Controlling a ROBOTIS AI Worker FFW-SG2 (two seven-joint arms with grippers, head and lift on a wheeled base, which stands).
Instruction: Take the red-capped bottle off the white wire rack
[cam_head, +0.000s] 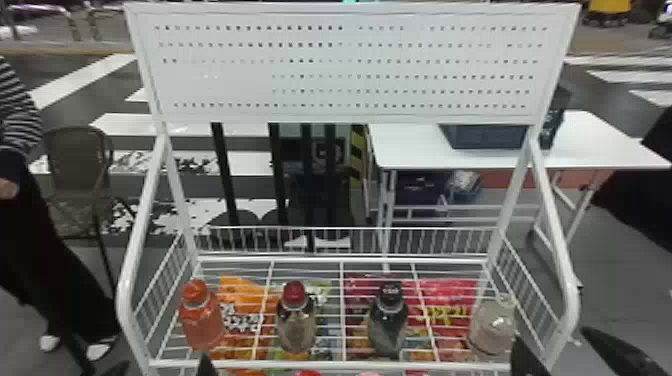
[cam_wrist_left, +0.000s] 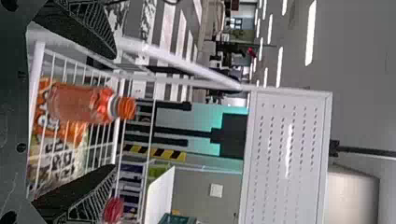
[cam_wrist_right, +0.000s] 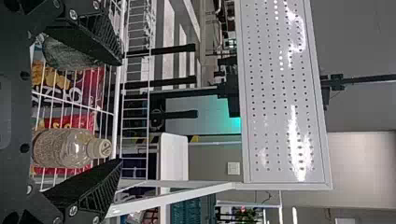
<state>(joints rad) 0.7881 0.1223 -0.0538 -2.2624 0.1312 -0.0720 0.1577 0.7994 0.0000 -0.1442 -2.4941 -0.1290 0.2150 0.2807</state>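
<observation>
White stripes (cam_head: 110, 124) cross the dark floor behind the white wire rack (cam_head: 300, 364). On its shelf, the red-capped bottle (cam_head: 296, 327) stands upright between the orange-capped bottle (cam_head: 200, 320) and the black-capped bottle (cam_head: 389, 320). Near the rack's front left corner, the left tool (cam_head: 161, 369) is spread wide and empty; the right tool (cam_head: 571, 353), by the front right corner, likewise.

Orange-capped bottle (cam_head: 201, 322) just ahead of the left claw (cam_head: 162, 369). Oh, and a white table (cam_head: 407, 150) well beyond the right claw (cam_head: 557, 345).
</observation>
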